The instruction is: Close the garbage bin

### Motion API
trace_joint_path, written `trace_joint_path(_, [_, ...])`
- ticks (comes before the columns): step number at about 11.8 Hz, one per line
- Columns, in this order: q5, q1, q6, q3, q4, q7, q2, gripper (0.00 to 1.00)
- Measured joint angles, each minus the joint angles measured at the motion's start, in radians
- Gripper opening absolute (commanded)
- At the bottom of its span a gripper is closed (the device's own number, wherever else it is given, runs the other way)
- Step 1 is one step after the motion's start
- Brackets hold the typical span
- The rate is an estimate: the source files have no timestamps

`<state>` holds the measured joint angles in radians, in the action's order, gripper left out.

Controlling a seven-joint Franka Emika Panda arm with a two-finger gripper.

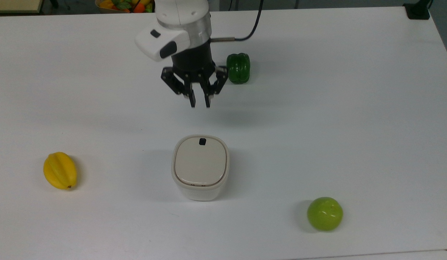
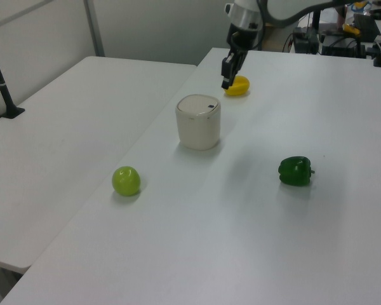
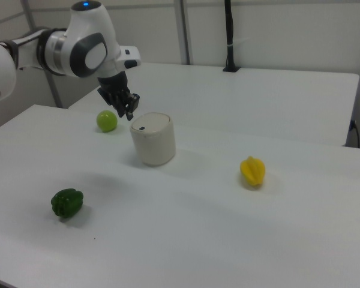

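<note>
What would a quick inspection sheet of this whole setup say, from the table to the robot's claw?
Surface: white table, bare apart from the items below.
Job's things: garbage bin, beige lid down flat, black button uncovered.
Clutter: yellow starfruit, green apple, green bell pepper, all apart from the bin.
Gripper: gripper raised clear of the bin, fingers slightly apart, holding nothing.
Cables: black cable running from the wrist.
Surroundings: second white table; bowl of fruit beyond the table's far edge.

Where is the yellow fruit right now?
The yellow fruit lies on the white table, at the top view's left, well apart from the garbage bin.
</note>
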<state>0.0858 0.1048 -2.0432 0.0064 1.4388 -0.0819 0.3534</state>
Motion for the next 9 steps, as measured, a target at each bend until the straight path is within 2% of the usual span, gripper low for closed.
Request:
trace_joint_path(2, [0.000,0.000,0.120,-0.004,0.002,-0.031,-0.035,1.00])
trace_joint_path(7, [-0.002,-0.001,0.310,-0.005,0.022,-0.055,-0.068,1.00])
trace_joint_path(9, [-0.003,-0.018,0.378,-0.007,0.048,-0.046,-0.131,1.00])
